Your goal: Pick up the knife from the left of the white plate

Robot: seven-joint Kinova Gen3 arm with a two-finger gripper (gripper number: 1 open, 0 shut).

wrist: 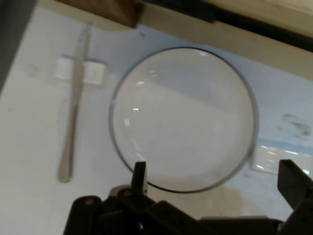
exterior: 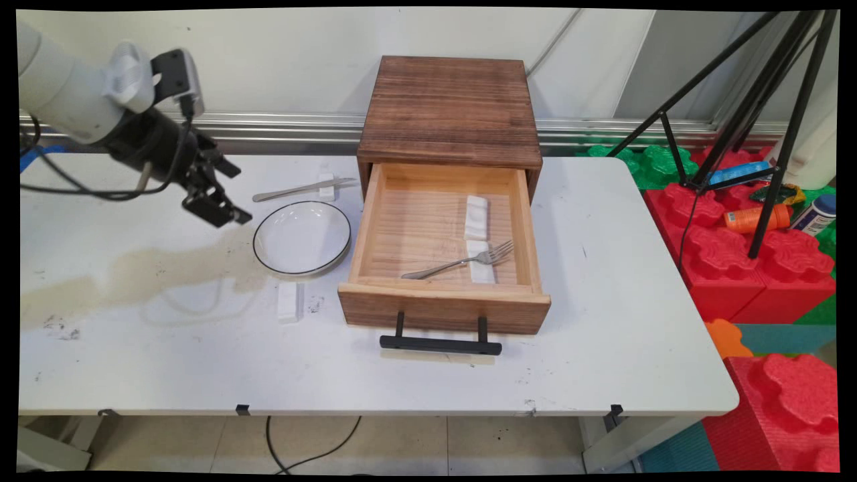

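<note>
My gripper (exterior: pixel 234 192) hangs open above the table's left part, just left of a white plate with a black rim (exterior: pixel 302 237). In the hand view the plate (wrist: pixel 183 125) lies right ahead of the gripper (wrist: pixel 215 178), and nothing is between the two spread fingers (wrist: pixel 139 175). A knife (exterior: pixel 301 189) lies behind the plate, its blade on a small white rest (exterior: pixel 327 187); the hand view has the knife (wrist: pixel 73 107) at left. Another white rest (exterior: pixel 288 301) lies in front of the plate.
A wooden box (exterior: pixel 450 110) stands mid-table with its drawer (exterior: pixel 442 304) pulled out; inside lie a fork (exterior: pixel 462 261) and two white rests (exterior: pixel 476 217). A black tripod (exterior: pixel 770 134) and red foam blocks (exterior: pixel 743 268) stand off the table's right edge.
</note>
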